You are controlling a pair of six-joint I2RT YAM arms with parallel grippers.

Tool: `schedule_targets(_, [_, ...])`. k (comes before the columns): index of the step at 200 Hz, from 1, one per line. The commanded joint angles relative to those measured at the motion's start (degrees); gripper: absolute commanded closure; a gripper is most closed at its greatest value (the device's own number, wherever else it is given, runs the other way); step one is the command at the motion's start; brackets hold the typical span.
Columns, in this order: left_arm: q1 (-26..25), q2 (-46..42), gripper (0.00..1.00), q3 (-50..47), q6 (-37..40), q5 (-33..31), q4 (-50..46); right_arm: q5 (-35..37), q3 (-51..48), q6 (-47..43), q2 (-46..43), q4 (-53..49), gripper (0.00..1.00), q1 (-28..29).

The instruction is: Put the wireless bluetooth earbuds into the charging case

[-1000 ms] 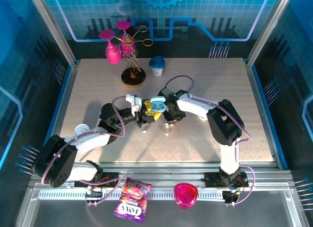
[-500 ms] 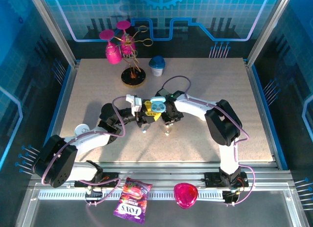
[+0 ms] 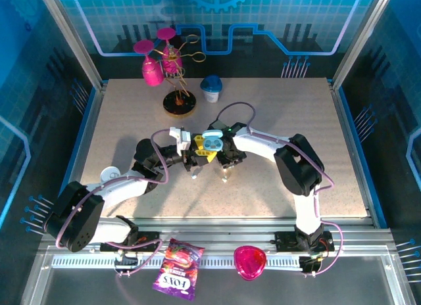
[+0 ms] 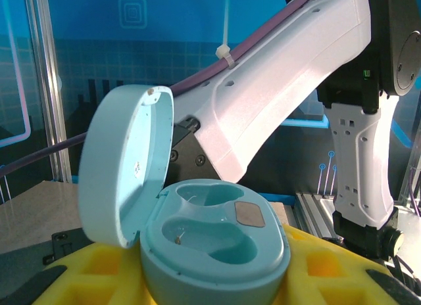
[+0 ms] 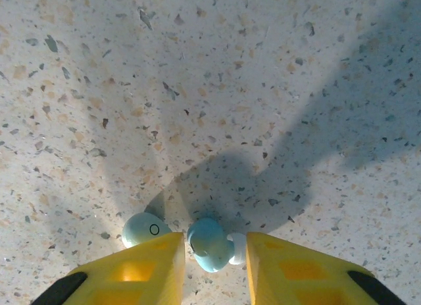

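Holding the charging case [image 4: 214,252] in my left gripper [image 4: 214,282]: the yellow fingers [image 4: 99,279] are closed against either side of its base, and the case sits upright between them, raised off the table [image 3: 276,108].

Case state, left wrist view: the lid [image 4: 125,167] is hinged open and stands up on the left side of the case. Both sockets [image 4: 217,242] in the base are bare, with no earbud seated in either.

Top view: my right gripper [image 3: 227,175] points down at the table just to the right of the charging case [image 3: 210,142] and nearer to my bases than it. My left gripper [image 3: 204,155] holds the case from the left.

Right wrist view: one earbud [image 5: 207,246], pale blue with a white tip, lies between the fingers of my right gripper [image 5: 215,238]. The white tip touches one finger and the blue body sits right against the other. I cannot tell whether the fingers are pressing on it or merely bracketing it. A second earbud [image 5: 145,229] lies on the table just outside the finger [image 5: 131,279] on that side, so both earbuds are outside the case.
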Motion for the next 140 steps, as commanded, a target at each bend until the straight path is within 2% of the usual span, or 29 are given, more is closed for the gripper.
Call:
schedule_targets(1, [0.41,-1.63,0.78,1.49,0.12,1.26,1.37,1.57,1.92,-0.46,2.21,-2.53,0.71,1.28])
schedule_targets(91, [0.36,-1.28,0.78,1.40,0.14,1.17,1.69,2.70,1.68,-1.10,2.40,-3.13,0.78,0.75])
schedule_targets(112, [0.40,-1.11,0.78,1.22,0.07,0.86,1.73,0.19,-0.89,-0.69,-1.47,-0.82,0.79,-0.96])
schedule_targets(140, [0.39,-0.52,0.77,1.32,-0.19,0.82,2.29,-6.91,-6.15,-0.13,-8.65,3.99,0.80,-4.51])
